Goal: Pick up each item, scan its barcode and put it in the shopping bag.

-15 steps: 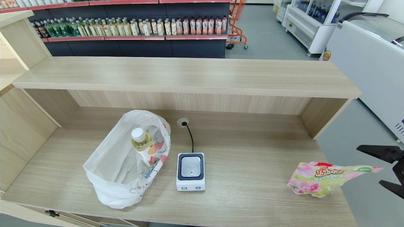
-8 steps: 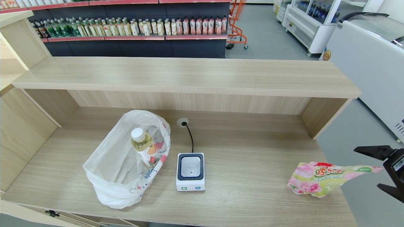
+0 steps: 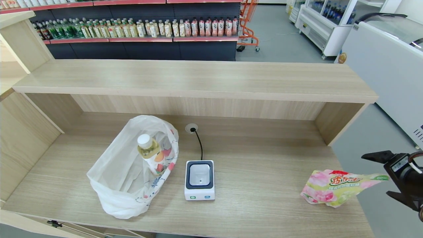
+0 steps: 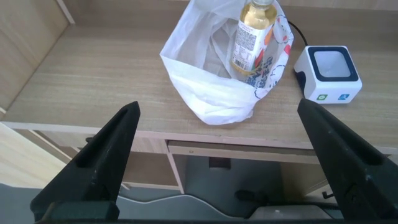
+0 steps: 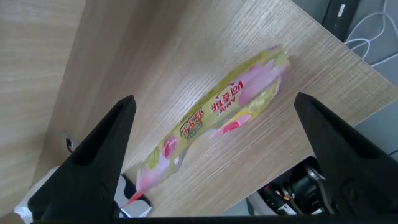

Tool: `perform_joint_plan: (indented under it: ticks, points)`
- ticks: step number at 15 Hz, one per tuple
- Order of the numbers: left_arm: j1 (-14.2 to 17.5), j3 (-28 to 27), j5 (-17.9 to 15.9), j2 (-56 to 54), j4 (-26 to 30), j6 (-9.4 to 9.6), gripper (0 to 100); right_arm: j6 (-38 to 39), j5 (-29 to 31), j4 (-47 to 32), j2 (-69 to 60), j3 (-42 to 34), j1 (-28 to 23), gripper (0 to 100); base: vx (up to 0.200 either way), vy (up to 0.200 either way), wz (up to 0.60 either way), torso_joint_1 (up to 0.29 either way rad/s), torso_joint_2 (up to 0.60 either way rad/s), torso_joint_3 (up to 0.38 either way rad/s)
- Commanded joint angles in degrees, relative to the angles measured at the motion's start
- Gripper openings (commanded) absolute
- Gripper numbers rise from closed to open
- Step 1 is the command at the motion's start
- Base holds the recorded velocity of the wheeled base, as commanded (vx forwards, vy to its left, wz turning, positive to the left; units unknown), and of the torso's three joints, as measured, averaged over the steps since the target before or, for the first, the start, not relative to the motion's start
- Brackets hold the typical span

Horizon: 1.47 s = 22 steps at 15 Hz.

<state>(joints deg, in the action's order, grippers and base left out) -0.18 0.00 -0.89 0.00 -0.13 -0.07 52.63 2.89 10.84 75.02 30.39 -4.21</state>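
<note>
Two pincers, one item left out: at far left the left pincer hangs with jaws spread wide and empty, off the near edge of the table, facing the white shopping bag. A tea bottle stands inside that bag, whose mouth gapes upward. Just right of the bag sits the barcode scanner, window up, its cable running toward the far side. Well to the right lies the pink-and-green snack pouch, flat by the table's near right corner, its narrow end jutting past the right edge. The right pincer, released and wide, is lined up on that jutting end, apparently not touching it. The pouch looks light, soft and crinkly, probably slippery; the overhanging end seems the best hold, pinched across its flat seal. Bare tabletop between pouch and scanner leaves free passage leftward; the upper shelf crowds only the far side.
</note>
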Motion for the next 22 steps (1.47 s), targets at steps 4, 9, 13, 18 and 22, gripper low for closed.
perform_joint_plan:
  ticks: [4,9,13,18,22]
  points:
    - [0.01,0.0,0.01,0.09,-0.04,-0.01,100,0.46,0.19,9.64,15.42,-1.3,-0.19,100,0.0,0.0,0.0,0.0,0.0,0.0]
    - [0.01,0.0,0.01,0.09,-0.04,-0.01,100,-2.0,0.36,17.02,23.24,-2.18,2.01,100,0.0,0.0,0.0,0.0,0.0,0.0]
    - [0.01,0.0,0.01,0.09,-0.04,-0.01,100,-2.35,0.19,22.12,23.68,-2.62,4.38,0,0.0,0.0,0.0,0.0,0.0,0.0]
    - [0.01,0.0,0.01,0.09,-0.04,-0.01,100,-11.49,0.19,22.21,24.21,-4.73,4.47,0,0.0,0.0,0.0,0.0,0.0,0.0]
    - [0.01,0.0,0.01,0.09,-0.04,-0.01,100,-21.51,-3.59,24.49,22.36,-4.55,5.7,0,0.0,0.0,0.0,0.0,0.0,0.0]
